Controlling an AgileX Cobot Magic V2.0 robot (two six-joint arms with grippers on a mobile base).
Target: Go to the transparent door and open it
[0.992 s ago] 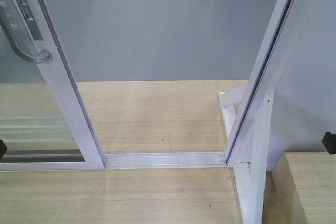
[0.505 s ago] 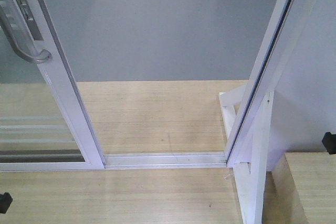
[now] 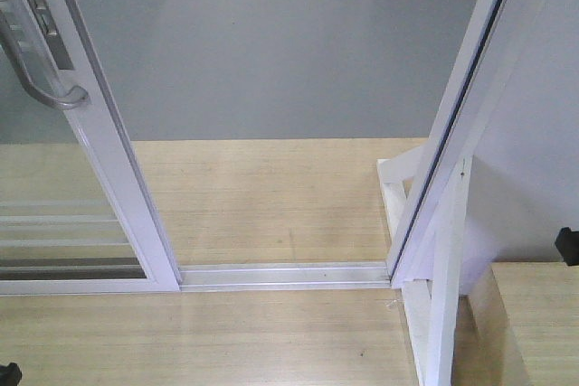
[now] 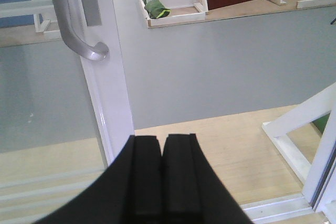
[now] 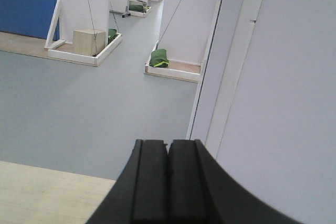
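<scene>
You will find no readable text, label, brand, number or sign in any of the three views. The white stile of the transparent door [image 3: 109, 151], its grey handle [image 4: 79, 30] and the lock plate behind it carry no lettering that can be made out. The white panels and the blue wall in the right wrist view are likewise unmarked.

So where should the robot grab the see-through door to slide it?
Probably by the curved grey handle on the transparent door's white stile. It stands off the frame and hooks at the bottom, so fingers fit behind it. The left gripper, now shut, is nearest; open it and come in from the front.
</scene>
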